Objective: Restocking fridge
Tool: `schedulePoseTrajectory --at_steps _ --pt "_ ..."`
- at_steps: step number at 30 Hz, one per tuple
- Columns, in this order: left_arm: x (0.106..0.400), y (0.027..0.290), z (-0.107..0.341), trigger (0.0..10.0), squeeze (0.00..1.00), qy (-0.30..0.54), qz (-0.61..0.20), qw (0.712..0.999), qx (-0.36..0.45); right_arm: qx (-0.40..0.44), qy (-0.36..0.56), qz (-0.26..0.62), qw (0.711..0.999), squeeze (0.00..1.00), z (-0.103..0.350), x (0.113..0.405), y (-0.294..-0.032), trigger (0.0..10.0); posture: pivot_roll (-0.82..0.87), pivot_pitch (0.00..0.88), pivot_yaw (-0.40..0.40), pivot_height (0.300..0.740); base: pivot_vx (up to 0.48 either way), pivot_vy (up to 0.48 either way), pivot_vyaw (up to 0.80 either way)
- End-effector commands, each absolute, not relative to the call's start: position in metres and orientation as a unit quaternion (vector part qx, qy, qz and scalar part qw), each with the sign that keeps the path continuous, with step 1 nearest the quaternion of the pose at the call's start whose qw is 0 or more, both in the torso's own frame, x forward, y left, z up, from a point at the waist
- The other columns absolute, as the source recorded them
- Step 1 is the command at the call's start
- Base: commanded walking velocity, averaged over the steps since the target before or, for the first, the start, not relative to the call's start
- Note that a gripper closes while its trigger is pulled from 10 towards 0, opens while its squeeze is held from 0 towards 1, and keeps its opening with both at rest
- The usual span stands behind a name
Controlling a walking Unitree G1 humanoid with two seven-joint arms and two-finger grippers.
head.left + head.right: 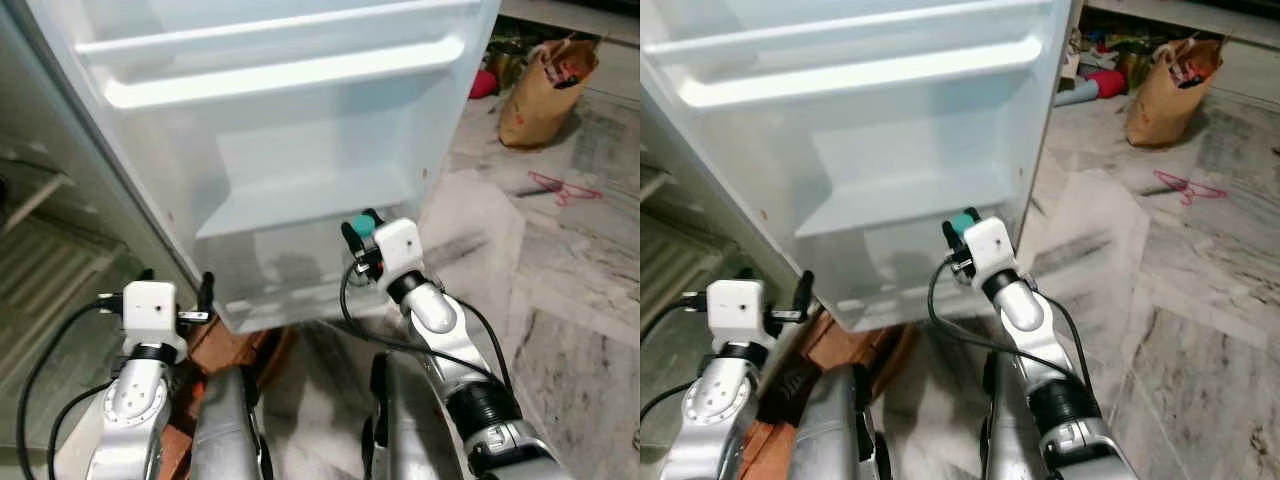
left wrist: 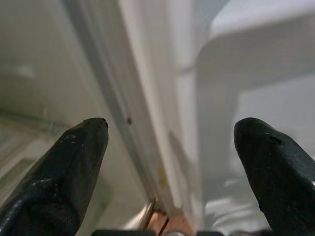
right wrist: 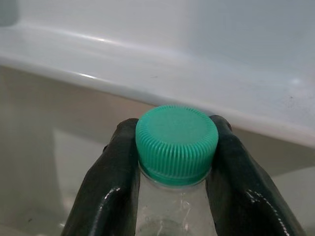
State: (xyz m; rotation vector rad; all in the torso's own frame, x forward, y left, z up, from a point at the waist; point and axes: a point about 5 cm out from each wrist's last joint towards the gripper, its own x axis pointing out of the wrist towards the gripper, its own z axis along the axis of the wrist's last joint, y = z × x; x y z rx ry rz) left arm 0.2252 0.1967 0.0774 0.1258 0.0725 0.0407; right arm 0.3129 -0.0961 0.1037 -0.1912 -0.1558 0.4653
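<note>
1. Left end effector (image 1: 205,288): fingers (image 2: 74,167) spread wide, nothing between them, hovering just beside the bottom corner of the fridge door (image 1: 300,130) on the hinge side. Risk: if the base shifts forward, the idle arm clips the door edge and swings the door while the other arm is mid-placement.
2. Right end effector (image 1: 357,232): closed on the neck of a clear bottle (image 3: 172,211), pads (image 3: 115,177) pinching just under the green cap (image 3: 176,142). The grip is only at the neck. Risk: the body hangs free, so a quick move likely makes it pendulum or twist out of the pads.
3. The bottle sits at the front rim of the lowest door bin (image 1: 300,270), near the bin's right end. I can't tell whether the base is inside the bin yet. Risk: releasing now with the base on the rim tips it out onto the floor (image 1: 560,300).
4. Door shelf ledge (image 3: 147,78) is just above the cap. Risk: lifting to clear the rim knocks the cap into the ledge and levers the bottle loose.
5. Cable (image 1: 400,340) loops off the right wrist under the bin's front edge. Risk: snag on withdrawal.
</note>
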Motion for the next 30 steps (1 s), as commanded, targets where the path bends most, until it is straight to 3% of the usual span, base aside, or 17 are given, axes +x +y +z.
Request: schedulePoseTrajectory --at_steps 1,14,22,30 --pt "0.221 0.204 0.081 10.0 0.0 0.038 0.034 0.996 0.069 -0.104 -0.109 0.234 0.96 0.0 0.116 0.319 -0.091 10.0 0.13 0.196 0.024 0.55 0.0 0.0 0.0" --pt "0.197 0.216 0.093 10.0 0.0 0.047 0.063 0.993 0.082 -0.182 -0.243 0.243 0.921 0.0 0.156 0.323 -0.065 10.0 0.18 0.276 0.018 0.55 0.0 0.0 0.0" --pt "0.194 0.212 0.095 10.0 0.0 0.06 0.05 0.994 0.082 -0.129 -0.045 0.202 0.97 0.0 0.099 0.344 -0.083 10.0 0.2 0.288 0.028 0.55 0.0 0.0 0.0" --pt "0.193 0.212 0.094 10.0 0.0 0.068 0.049 0.993 0.084 -0.147 -0.006 0.163 0.976 0.0 0.084 0.346 -0.102 10.0 0.2 0.293 0.026 0.55 0.0 0.0 0.0"
